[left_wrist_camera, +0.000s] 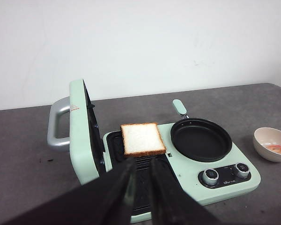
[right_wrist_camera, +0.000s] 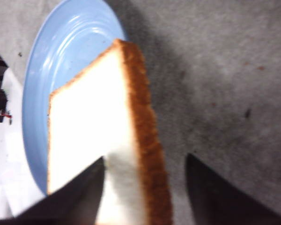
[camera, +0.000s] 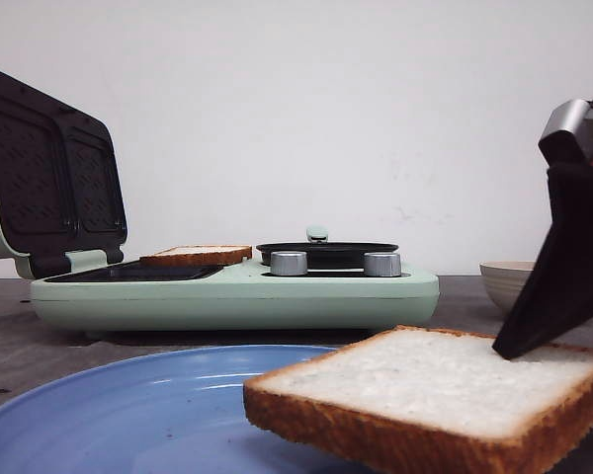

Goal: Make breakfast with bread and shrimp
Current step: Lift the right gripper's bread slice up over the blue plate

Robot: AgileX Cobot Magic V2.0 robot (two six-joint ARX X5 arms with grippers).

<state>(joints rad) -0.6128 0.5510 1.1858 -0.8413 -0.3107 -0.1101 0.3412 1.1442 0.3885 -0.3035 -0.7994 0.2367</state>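
Front view, left to right: the sandwich press [camera: 227, 291] stands with its lid up so both plates are reachable, and one bread slice [camera: 196, 255] already lies on the far plate. My left claw [left_wrist_camera: 139, 171] hangs above the press, fingers narrow, holding nothing. My right claw [right_wrist_camera: 145, 187] pinches the second slice [camera: 435, 395] by its edge, level over the blue plate [camera: 128, 415]. The shrimp [left_wrist_camera: 277, 148] wait in the beige bowl [left_wrist_camera: 271, 143].

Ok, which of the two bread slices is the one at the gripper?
The slice over the blue plate at the right gripper, bread; the other slice lies on the sandwich press.
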